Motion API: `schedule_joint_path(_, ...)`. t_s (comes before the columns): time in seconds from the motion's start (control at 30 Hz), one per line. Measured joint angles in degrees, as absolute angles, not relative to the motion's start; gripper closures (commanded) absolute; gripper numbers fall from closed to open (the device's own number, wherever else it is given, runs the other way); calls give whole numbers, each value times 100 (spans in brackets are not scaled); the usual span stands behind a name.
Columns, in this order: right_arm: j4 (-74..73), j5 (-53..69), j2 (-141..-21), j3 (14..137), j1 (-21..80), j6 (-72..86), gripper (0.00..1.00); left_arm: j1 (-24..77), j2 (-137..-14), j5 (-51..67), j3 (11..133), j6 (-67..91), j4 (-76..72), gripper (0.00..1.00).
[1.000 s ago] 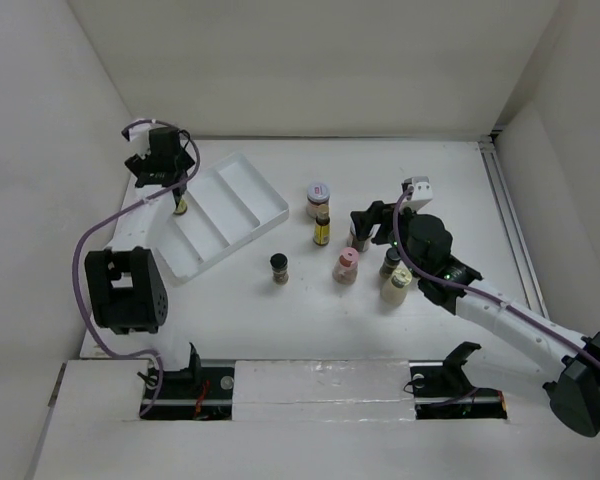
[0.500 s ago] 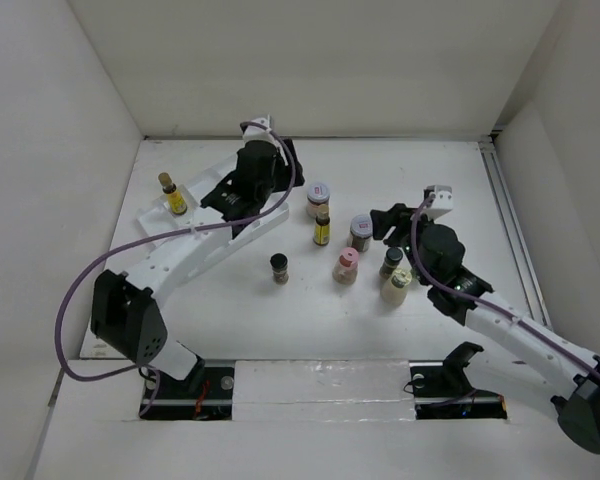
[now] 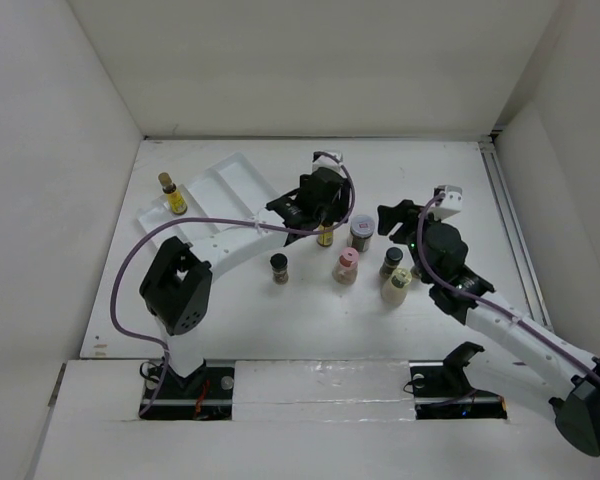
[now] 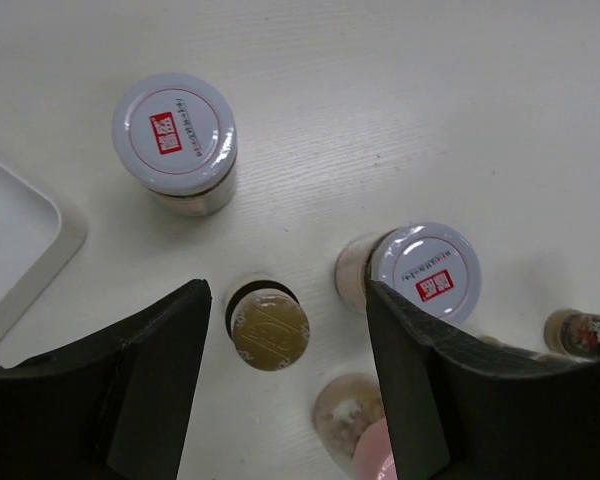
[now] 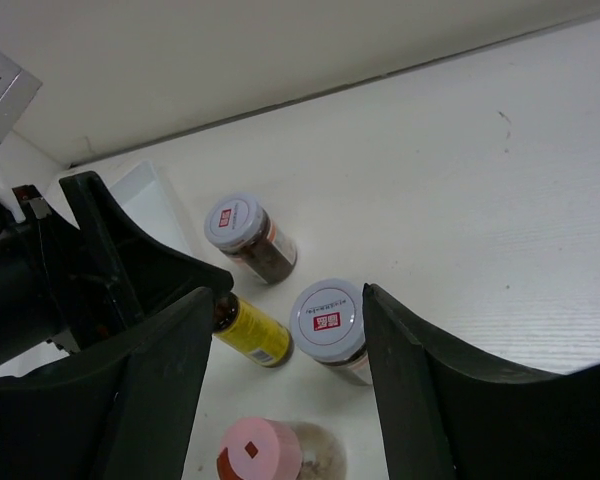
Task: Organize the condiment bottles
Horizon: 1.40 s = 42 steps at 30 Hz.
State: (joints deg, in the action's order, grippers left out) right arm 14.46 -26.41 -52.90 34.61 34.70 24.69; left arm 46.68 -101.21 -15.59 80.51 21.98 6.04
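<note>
Eight little condiment bottles are out on the white table. Nearest the arm bases, at the lower right of the cluster in the overhead view, stands the cream-capped bottle (image 3: 396, 287). A small dark jar (image 3: 391, 260) is right behind it. To their left, near mid-frame, the pink-capped bottle (image 3: 346, 265) and a dark-capped jar (image 3: 279, 267) stand well apart from each other.

Behind those, the right gripper (image 5: 288, 295) hovers with its jaws spread wide and nothing in them. In its own camera a silvery-lidded brown jar (image 5: 328, 320) shows in the gap ahead of the fingertips, untouched.

The left gripper (image 4: 285, 295) hangs over the slim yellow-labelled bottle (image 4: 268, 328), jaws parted. From above, the bottle's cap sits between the two fingers, closer to the one at lower left, with a sliver of table showing on either side. The brown jar stands just beside the other finger. A second silver-lidded jar (image 4: 175, 135) stands farther off, at the upper left of that view.

Farthest back, at the upper left of the overhead frame, lies the white divided tray (image 3: 235, 170). Another yellow-labelled bottle (image 3: 172, 195) stands upright at its left end.
</note>
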Motion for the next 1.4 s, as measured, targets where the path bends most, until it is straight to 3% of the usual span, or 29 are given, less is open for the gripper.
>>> schedule_joint_path(0.13,1448,-2637,-5297,3461,3404,2510,33,4657,-10248,-1872,8128,2185,657,41)
schedule_joint_path(0.2,1455,-2637,-5328,3461,3378,2528,33,4687,-10298,-1977,8162,2182,714,51)
schedule_joint_path(0.33,1444,-2611,-5428,3461,3374,2530,33,4720,-10381,-2108,8193,2156,735,57)
schedule_joint_path(0.47,1444,-2574,-5459,3461,3371,2532,32,4724,-10457,-2150,8200,2152,819,76)
schedule_joint_path(0.67,1441,-2545,-5459,3461,3350,2532,32,4724,-10462,-2211,8200,2150,849,74)
schedule_joint_path(0.73,1444,-2523,-5459,3461,3332,2532,32,4724,-10462,-2224,8200,2150,849,89)
schedule_joint_path(0.77,1441,-2519,-5459,3461,3332,2532,32,4724,-10462,-2248,8200,2150,849,91)
schedule_joint_path(1.07,1441,-2456,-5343,3461,3332,2532,32,4416,-10237,-2432,8213,2126,1107,89)
schedule_joint_path(1.4,1455,-2193,-5352,3461,3332,2532,31,2067,-8444,-2552,8173,2189,969,88)
